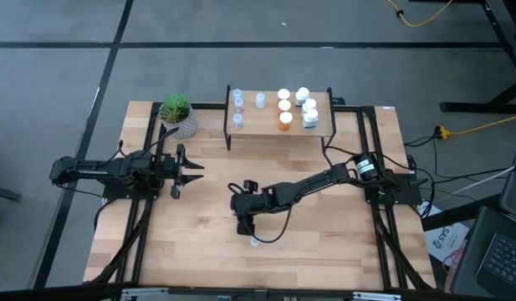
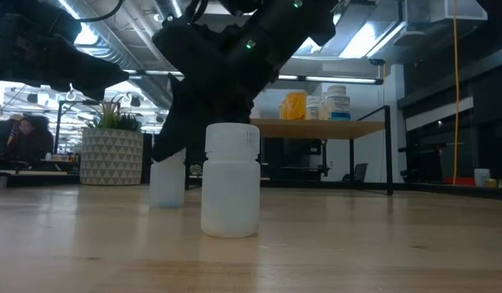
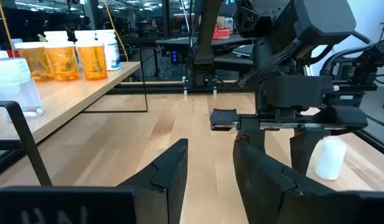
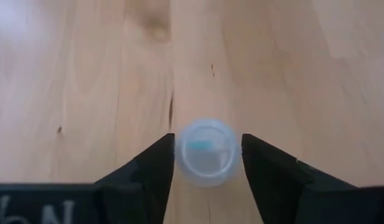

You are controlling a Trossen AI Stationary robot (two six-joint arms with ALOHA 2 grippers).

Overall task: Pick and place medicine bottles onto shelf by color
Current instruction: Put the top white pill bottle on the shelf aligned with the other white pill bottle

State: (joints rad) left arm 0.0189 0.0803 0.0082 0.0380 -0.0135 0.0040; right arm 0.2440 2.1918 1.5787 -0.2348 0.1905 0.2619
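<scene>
Right gripper (image 4: 207, 155) hung low over the table's middle, its fingers on both sides of a small clear bottle (image 4: 206, 153), maybe touching; a white bottle (image 2: 230, 191) stood nearby; left gripper (image 1: 191, 170) waited half open, far left.

Both arms are dark, near-black, built of blocky jointed segments; the left arm (image 1: 107, 171) ends in two flat tapering fingers, the left gripper (image 1: 191, 170); thin black cables loop from its wrist; the right arm (image 1: 324, 180) carries a pale round label at its shoulder joint, at about three o'clock on the table, and a black cable curls beneath its wrist; the right gripper (image 4: 207, 155) has matte black wedge-shaped fingers; a small green light glows on its housing.
</scene>
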